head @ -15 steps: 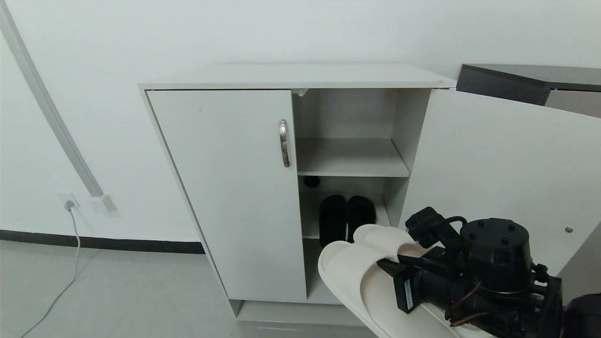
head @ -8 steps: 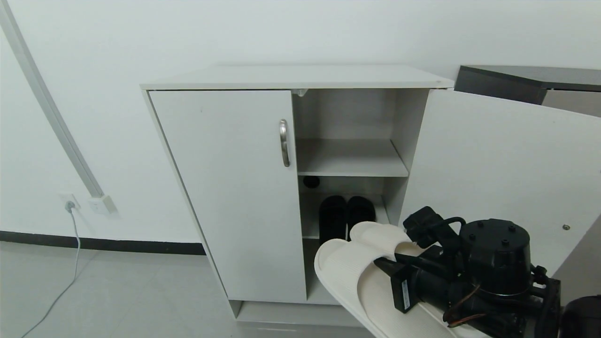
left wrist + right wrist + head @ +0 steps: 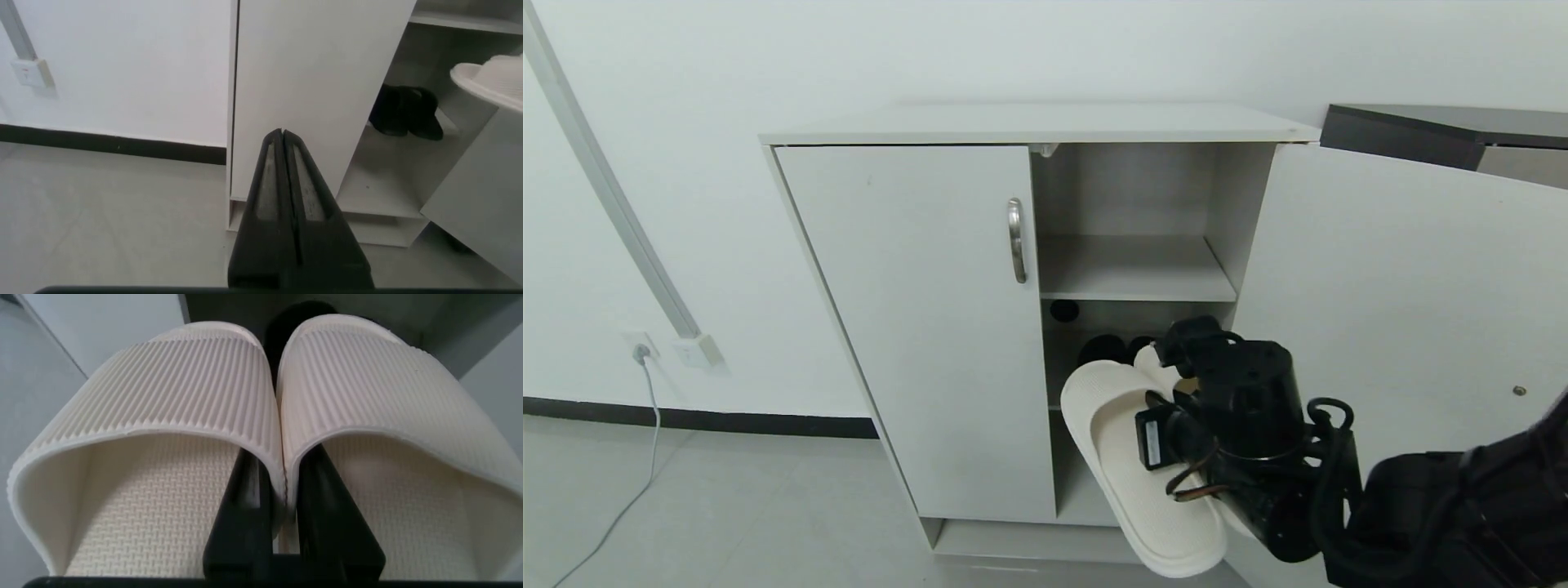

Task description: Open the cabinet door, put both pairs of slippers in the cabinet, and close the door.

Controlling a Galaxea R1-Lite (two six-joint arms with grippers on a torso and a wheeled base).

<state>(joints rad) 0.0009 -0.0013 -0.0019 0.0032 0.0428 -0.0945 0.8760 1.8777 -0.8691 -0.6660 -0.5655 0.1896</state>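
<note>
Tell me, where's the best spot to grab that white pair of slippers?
Probably the two touching inner walls, pinched from the heel end: the white slippers lie side by side, so the right tool fits one finger inside each.

Two white slippers (image 3: 1127, 457), two black slippers (image 3: 404, 110), one cabinet (image 3: 1045, 122), two doors (image 3: 915, 327), one handle (image 3: 1016, 251)

We see cream slippers (image 3: 163, 400): straps ribbed in fine parallel lines, footbeds in a small cross-hatch. Black slippers (image 3: 404, 110) are plain, no pattern we can make out. Cabinet (image 3: 1045, 122) is white outside, greyer inside in shade; handle (image 3: 1016, 251) is silver. Right gripper (image 3: 278, 490) is black. Left gripper (image 3: 283, 143) is black with grey strips. Wall (image 3: 686, 82) is white, skirting (image 3: 727, 422) black, floor (image 3: 727, 506) light grey.
</note>
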